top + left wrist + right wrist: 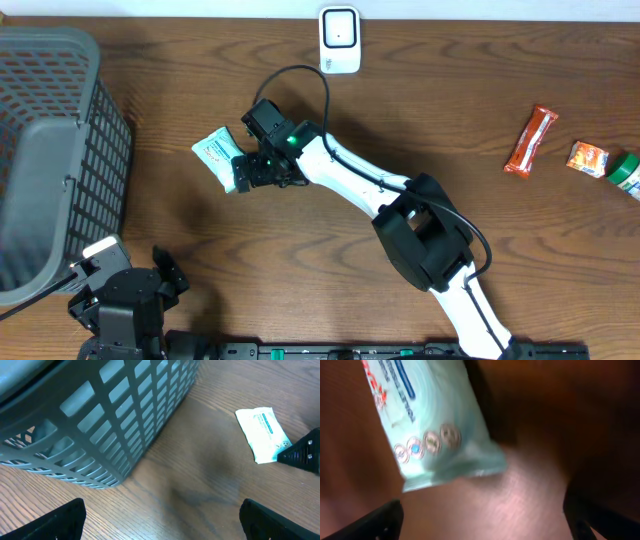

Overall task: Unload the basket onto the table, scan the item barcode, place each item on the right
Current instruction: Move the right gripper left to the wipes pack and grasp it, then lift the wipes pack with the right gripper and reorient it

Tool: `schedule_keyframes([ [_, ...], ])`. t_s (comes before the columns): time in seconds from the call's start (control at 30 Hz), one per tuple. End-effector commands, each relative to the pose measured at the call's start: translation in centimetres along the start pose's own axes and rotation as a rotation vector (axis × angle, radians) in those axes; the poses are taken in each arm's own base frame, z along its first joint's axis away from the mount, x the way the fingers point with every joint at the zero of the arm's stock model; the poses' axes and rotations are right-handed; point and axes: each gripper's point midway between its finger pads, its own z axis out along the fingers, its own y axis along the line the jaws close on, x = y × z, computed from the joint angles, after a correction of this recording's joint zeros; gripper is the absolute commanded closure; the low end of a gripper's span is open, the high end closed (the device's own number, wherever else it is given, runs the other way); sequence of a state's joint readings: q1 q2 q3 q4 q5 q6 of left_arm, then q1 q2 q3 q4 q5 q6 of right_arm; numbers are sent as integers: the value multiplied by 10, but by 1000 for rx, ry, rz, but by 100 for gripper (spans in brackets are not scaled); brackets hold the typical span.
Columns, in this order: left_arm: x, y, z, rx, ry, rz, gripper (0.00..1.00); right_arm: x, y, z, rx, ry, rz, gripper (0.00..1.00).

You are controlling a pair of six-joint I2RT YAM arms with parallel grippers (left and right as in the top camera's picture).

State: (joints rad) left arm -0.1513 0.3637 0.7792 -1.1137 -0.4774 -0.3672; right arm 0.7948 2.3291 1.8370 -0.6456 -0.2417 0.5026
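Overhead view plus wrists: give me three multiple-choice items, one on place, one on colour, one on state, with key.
1. Where is the scanner in the overhead view?
A. At the top edge, near the middle
B. Inside the basket
C. Among the snacks on the right

2. What colour is the packet in front of the right end effector?
A. Red
B. Pale mint green
C. Black

3. What state is the right end effector in?
A. Shut on the packet
B. Open
C. Shut on nothing

Key:
1 A, the white unit stands alone at the top centre.
2 B, the wrapper reads pale mint in all three views.
3 B, the jaws stand wide apart in the right wrist view, with the packet lying beyond them.
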Motion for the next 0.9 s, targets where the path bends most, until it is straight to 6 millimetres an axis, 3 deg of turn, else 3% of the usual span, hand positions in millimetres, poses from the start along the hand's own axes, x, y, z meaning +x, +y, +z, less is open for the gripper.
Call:
schedule_keyframes([
  [0.0, -1, 2, 0, -9, -3, -9, 2, -15, -18, -2, 97, -64, -228, 8],
  [0.4, -1, 2, 0, -9, -3, -9, 2, -62, 9, -4, -8, -257, -317, 5],
  [0.87, -1, 2, 0, -9, -3, -8, 2, -62, 10, 33, -91, -266, -343, 6],
])
